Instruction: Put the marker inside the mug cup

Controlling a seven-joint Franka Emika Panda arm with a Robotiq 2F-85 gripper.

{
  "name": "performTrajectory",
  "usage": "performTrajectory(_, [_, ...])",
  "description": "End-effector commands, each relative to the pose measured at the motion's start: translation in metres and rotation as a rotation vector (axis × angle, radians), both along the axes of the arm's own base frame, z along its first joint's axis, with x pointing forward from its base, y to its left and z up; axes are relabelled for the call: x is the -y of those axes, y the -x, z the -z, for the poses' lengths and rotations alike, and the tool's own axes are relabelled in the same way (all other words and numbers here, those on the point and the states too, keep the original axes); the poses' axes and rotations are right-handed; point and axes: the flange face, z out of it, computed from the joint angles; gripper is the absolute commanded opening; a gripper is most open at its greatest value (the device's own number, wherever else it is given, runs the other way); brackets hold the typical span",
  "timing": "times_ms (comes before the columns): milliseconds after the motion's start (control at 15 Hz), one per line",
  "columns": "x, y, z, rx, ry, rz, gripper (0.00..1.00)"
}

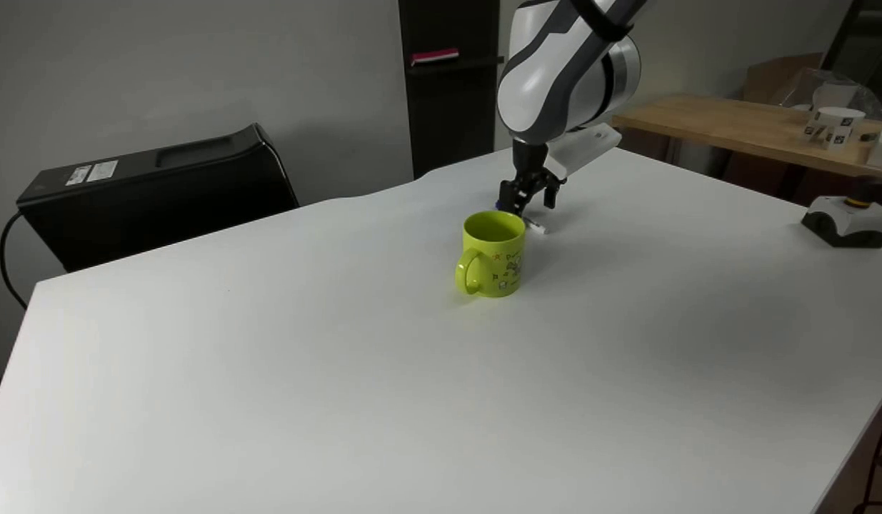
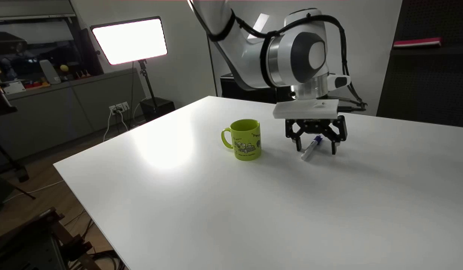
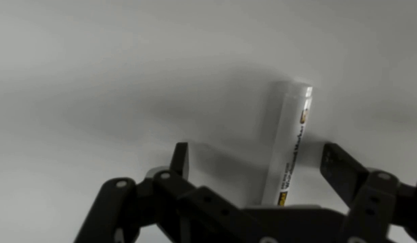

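The white marker with a blue cap lies on the white table in both exterior views (image 1: pixel 535 226) (image 2: pixel 310 149). Its pale body also shows in the wrist view (image 3: pixel 289 145), where the gripper body hides the capped end. My gripper (image 2: pixel 316 150) points down over it and is open, one finger on each side, touching neither side. In the wrist view, the marker lies nearer the right finger of the gripper (image 3: pixel 255 152). The lime mug cup (image 2: pixel 246 144) stands upright beside the gripper, apart from it. In an exterior view the mug (image 1: pixel 494 260) stands in front of the gripper (image 1: pixel 530 202).
The white table (image 1: pixel 341 400) bears the scene. A white and black box with a dark knob (image 1: pixel 849 221) sits near a table edge. A black case (image 1: pixel 162 193) stands behind the table. A wooden table (image 1: pixel 726 132) and a lit lamp panel (image 2: pixel 130 41) are farther off.
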Motion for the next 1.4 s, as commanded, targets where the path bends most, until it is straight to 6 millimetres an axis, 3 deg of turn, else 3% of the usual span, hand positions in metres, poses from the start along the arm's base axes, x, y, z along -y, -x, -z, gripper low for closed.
performTrajectory(0, [-0.001, 0.003, 0.002, 0.032, 0.003, 0.03, 0.74])
performTrajectory(133, [-0.002, 0.005, 0.004, 0.036, 0.006, 0.026, 0.73])
performTrajectory(667, [0.0, 0.008, 0.004, 0.046, 0.035, 0.02, 0.18])
performTrajectory(867, [0.001, 0.007, 0.001, 0.041, 0.047, 0.022, 0.02])
performTrajectory(933, [0.001, 0.006, 0.0, 0.039, 0.049, 0.021, 0.06])
performTrajectory(1333, [-0.011, 0.0, -0.021, -0.017, 0.057, -0.003, 0.06])
